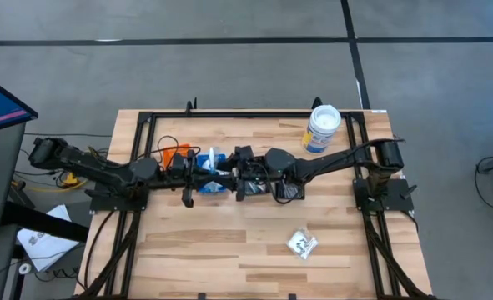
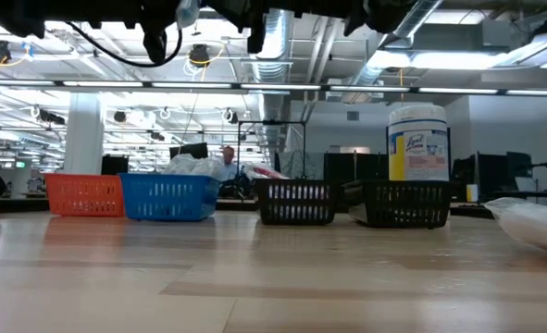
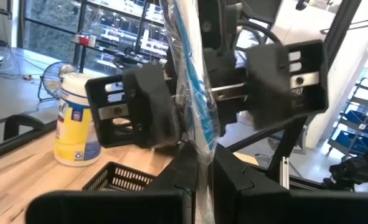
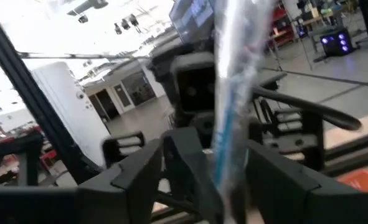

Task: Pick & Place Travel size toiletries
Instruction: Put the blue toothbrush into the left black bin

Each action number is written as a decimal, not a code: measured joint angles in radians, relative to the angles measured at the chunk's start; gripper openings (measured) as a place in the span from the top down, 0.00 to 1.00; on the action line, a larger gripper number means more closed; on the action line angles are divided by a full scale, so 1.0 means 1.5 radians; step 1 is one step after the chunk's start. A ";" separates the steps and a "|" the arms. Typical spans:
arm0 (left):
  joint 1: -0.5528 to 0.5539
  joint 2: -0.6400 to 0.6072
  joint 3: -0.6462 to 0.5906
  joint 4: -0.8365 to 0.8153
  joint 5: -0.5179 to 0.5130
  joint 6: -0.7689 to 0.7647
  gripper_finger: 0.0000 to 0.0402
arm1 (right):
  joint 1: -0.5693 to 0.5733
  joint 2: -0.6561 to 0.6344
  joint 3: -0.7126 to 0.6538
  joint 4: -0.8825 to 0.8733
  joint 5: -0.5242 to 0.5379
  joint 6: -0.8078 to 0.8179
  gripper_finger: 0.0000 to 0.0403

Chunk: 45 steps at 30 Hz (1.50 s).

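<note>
A slim clear-wrapped stick with a blue streak (image 3: pixel 193 87) stands roughly upright in the air over the row of bins. My left gripper (image 3: pixel 199 183) is shut on it. My right gripper (image 4: pixel 212 180) faces the left one from the table's right. It is open, one finger (image 3: pixel 147 109) on each side of the stick (image 4: pixel 230 118). In the high view both grippers meet at mid-table (image 1: pixel 229 173). A white crinkly packet (image 1: pixel 302 243) lies flat on the table nearer the front. My left gripper pinches the stick's lower part (image 3: pixel 198 163) between its two fingers. The fingers come roughly level from the table's left and lie across the stick. The stick rises above the fingers, slightly tilted and clear of the table and bins. Its wrapper is crinkled.
An orange bin (image 2: pixel 85 195), a blue bin (image 2: pixel 169 197) and two black bins (image 2: pixel 296 202) (image 2: pixel 407 203) stand in a row under the arms. A white tub with a label (image 1: pixel 322 129) stands at the far right. The table's front half is bare wood apart from the packet.
</note>
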 joint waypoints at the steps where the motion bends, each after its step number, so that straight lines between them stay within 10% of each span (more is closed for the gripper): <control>1: 0.000 0.000 0.000 0.000 0.000 0.000 0.97 | 0.000 0.000 0.000 -0.008 0.000 0.000 0.48; 11: -0.003 0.000 0.000 -0.002 0.064 -0.013 0.94 | -0.003 0.000 0.000 -0.017 -0.001 -0.012 0.95; 24: -0.061 -0.032 -0.001 -0.009 0.057 -0.088 0.37 | 0.002 -0.041 0.002 -0.123 0.022 -0.029 0.96; 29: -0.079 -0.077 -0.003 -0.001 0.084 -0.049 0.18 | 0.008 -0.121 0.000 -0.303 0.130 -0.053 0.96; 37: -0.098 -0.131 -0.005 -0.038 0.072 -0.040 0.10 | 0.003 -0.157 -0.005 -0.618 0.283 -0.011 0.96; 45: -0.098 -0.125 -0.005 -0.044 0.067 -0.040 0.10 | -0.006 -0.041 -0.005 -0.538 0.254 -0.008 0.96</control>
